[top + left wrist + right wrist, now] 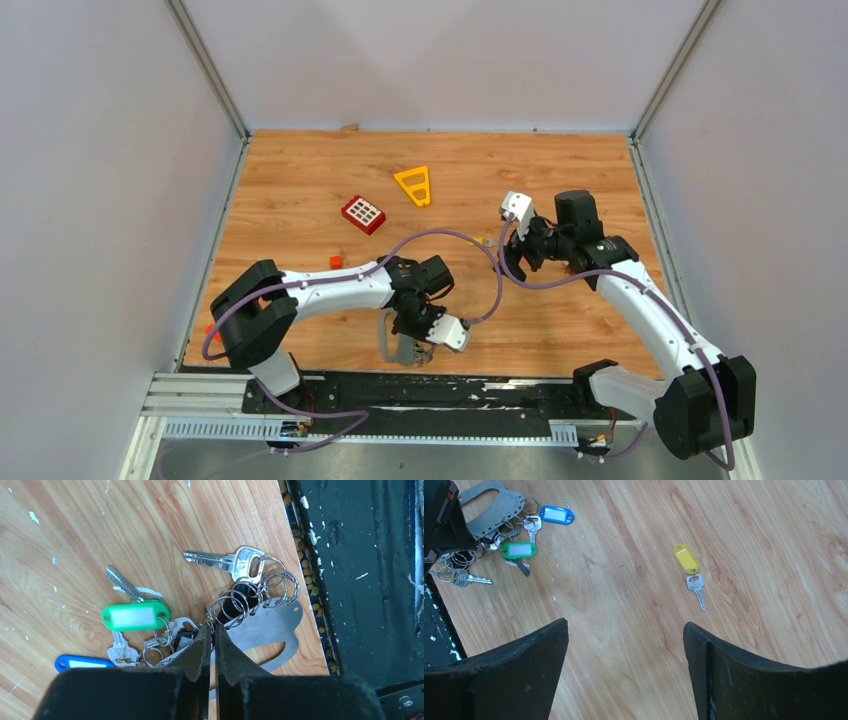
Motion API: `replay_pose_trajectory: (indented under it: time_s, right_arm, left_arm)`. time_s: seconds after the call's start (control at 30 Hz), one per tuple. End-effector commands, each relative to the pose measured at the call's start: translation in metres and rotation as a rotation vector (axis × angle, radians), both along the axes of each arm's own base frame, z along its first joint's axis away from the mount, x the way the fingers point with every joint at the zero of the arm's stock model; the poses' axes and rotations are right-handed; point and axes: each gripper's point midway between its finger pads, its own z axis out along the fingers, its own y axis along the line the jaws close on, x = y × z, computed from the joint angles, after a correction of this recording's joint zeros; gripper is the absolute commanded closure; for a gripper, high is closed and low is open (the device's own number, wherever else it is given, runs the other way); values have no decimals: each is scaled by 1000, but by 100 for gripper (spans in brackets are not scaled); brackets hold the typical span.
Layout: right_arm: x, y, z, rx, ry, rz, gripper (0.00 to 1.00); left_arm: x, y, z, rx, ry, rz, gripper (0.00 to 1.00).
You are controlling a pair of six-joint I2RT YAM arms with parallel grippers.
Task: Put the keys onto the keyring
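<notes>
The grey metal keyring [272,627] lies flat at the table's near edge, with several split rings through its holes. Keys cluster around it: a green-tagged one [135,616], a blue-tagged one [82,662] and a bare silver one [225,560]. My left gripper [211,625] is shut, its tips pinching the thin edge of the keyring among the small rings. Another key with a yellow tag [686,559] lies alone on the wood. Above and short of it, my right gripper [625,630] hangs open with nothing between its fingers. From above, the keyring [392,345] shows under the left gripper [425,345].
A yellow triangular frame [414,185] and a red brick [364,214] lie toward the back. A small orange block [336,262] sits by the left arm. The black base rail [360,580] runs right beside the keyring.
</notes>
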Motion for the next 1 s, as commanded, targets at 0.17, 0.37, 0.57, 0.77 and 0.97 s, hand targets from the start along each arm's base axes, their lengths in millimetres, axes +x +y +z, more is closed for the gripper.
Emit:
replay_pose_trajectory:
  time_s: [0.17,0.37,0.57,0.77,0.97]
  right_arm:
    - [3,5,21,38,-48,20,15]
    - [0,6,38,72,-102,20,15]
    - [-9,12,61,133,-135,48,15]
    - [-24,25,86,208,-138,131,15]
    - [-28,37,106,226,-138,219,20]
  left_arm:
    - [6,-18,37,-92,-19,35,100]
    - [24,-30,63,-221,49,147,100]
    - [44,-47,97,-399,84,242,100]
    - [60,-65,131,-547,165,318,100]
    - [75,-81,173,-689,222,332,100]
